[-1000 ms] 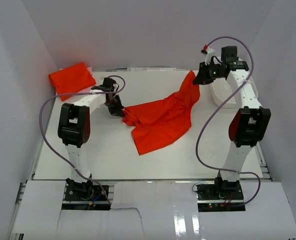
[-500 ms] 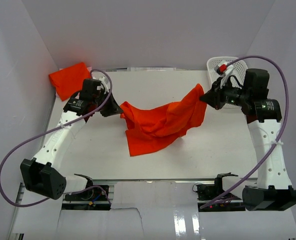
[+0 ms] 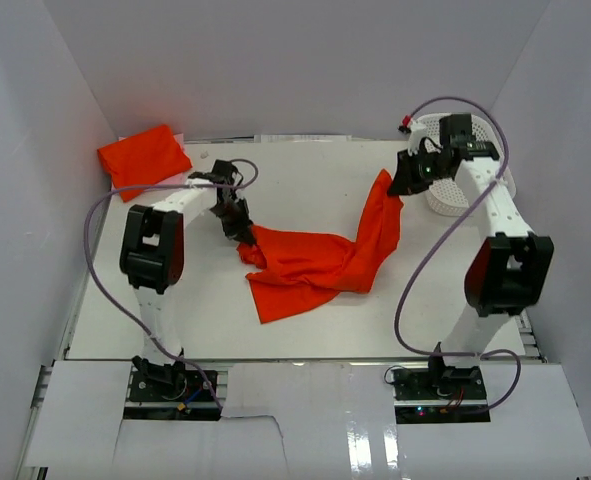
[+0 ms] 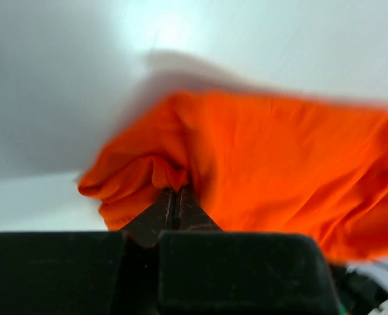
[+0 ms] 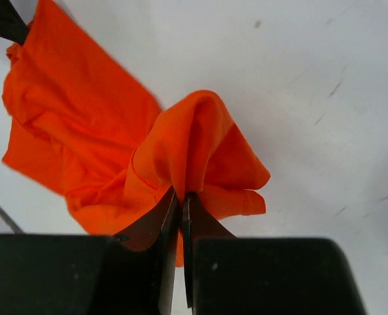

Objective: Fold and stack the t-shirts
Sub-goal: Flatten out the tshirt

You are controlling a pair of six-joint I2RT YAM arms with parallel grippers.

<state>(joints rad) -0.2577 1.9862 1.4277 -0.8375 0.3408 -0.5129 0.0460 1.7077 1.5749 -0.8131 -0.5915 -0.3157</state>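
A bright orange-red t-shirt [image 3: 315, 262] is stretched loosely across the middle of the white table. My left gripper [image 3: 243, 230] is shut on its left corner, low near the table; the pinched fabric [image 4: 174, 177] bunches at my closed left gripper [image 4: 176, 194]. My right gripper [image 3: 395, 180] is shut on the shirt's right end and holds it lifted, so the cloth hangs down from it. In the right wrist view the shirt [image 5: 180, 151] folds over my closed right gripper [image 5: 180, 197]. A second t-shirt [image 3: 143, 158] lies folded at the back left corner.
A white mesh basket [image 3: 472, 172] stands at the back right, behind my right arm. White walls enclose the table on three sides. My arm bases sit at the near edge.
Both arms have swung back inward. The right gripper has lowered slightly toward the table and the shirt now sags lower and flatter between the two grips.
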